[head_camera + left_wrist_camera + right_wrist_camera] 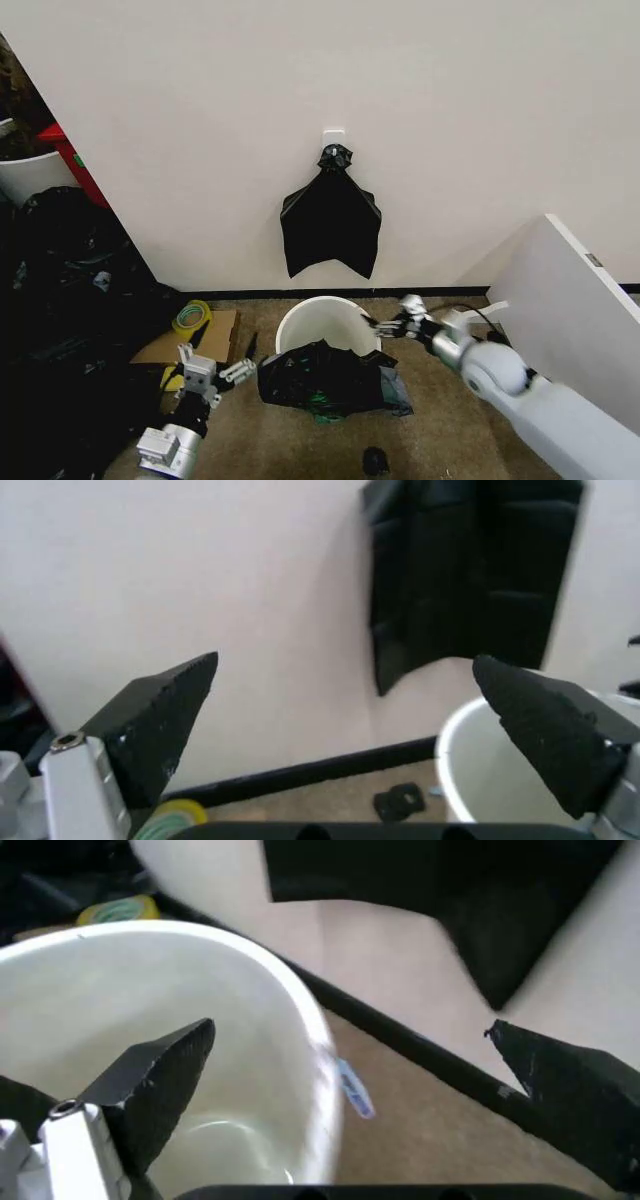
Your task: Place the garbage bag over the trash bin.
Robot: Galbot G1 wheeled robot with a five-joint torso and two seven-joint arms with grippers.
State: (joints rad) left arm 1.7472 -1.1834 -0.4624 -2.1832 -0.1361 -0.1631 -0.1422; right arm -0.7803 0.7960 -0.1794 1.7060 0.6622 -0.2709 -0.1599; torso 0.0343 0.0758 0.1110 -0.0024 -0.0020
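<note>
Wall [300, 90] fills the back of the head view, black baseboard [330, 293] along its foot, brown carpet floor [450, 430] below. White panel [570, 300] leans at the right side of the floor. Big heap of black plastic [60, 300] piled at the left side of the floor, white tub [25, 175] with red items behind it.

Bunch of black bags [330, 225] hangs from a white hook [333, 133] on the wall, fanning down, directly above the trash bin [310, 325]. Bin stands on the floor just in front of the baseboard, upright, open, inside bare in the right wrist view [150, 990].

Garbage bag [325, 378] lies crumpled against the near side of the bin, draped at the front rim, mostly on the floor; not over the bin.

Flat cardboard [205, 335] on the floor left of the bin, yellow-green tape roll [191, 316] on its far edge.

Right gripper [385, 325] sits at the bin's right rim; fingers [160, 1072] spread wide, holding nothing, one finger over the bin's mouth, the other outside it.

Left gripper [235, 372] is raised, left of the bag, near the cardboard; fingers [160, 720] spread wide, holding nothing, pointing toward wall and bin.

Small dark object [375, 460] on the floor in front of the bag; cannot tell what it is.
</note>
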